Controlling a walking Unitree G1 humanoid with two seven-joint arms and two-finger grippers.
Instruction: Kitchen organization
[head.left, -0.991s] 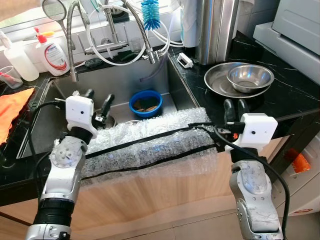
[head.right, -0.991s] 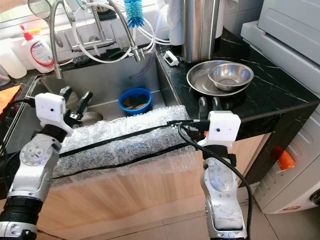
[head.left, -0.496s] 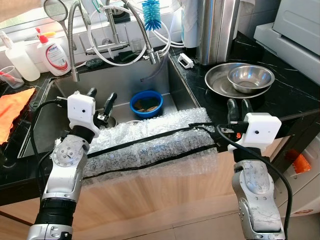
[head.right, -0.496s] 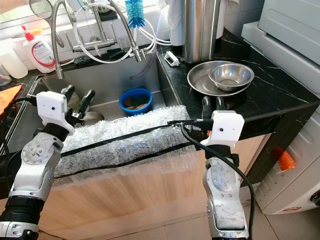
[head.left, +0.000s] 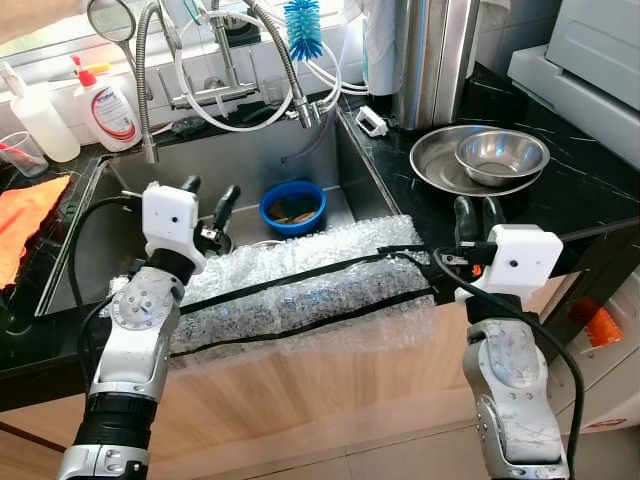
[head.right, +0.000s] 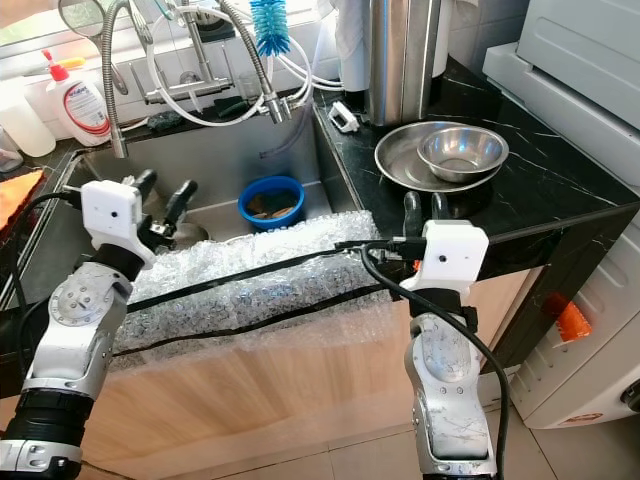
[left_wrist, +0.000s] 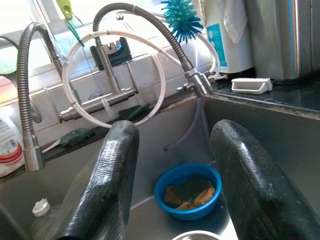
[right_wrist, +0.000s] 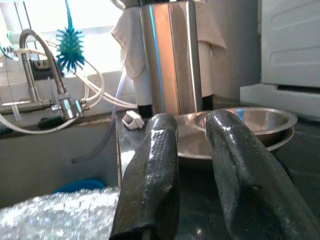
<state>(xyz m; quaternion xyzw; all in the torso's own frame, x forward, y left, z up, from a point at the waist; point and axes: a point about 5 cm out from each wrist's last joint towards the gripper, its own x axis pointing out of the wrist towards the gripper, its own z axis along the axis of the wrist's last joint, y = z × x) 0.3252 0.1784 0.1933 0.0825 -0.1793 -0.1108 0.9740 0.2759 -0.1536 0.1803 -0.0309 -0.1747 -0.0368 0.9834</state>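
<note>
I had edged the left tool (head.left: 208, 194), fingers apart and empty, toward the blue bowl (head.left: 292, 206); right tool (head.left: 474, 214) nearly closed, empty.

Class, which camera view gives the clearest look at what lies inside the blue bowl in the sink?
The left wrist view: between the fingers of the left gripper, the blue bowl appears large, holding brown and dark green pieces, maybe sponges. Both eye views show it small, contents a brownish smudge. The right wrist view catches a sliver of blue rim.
</note>
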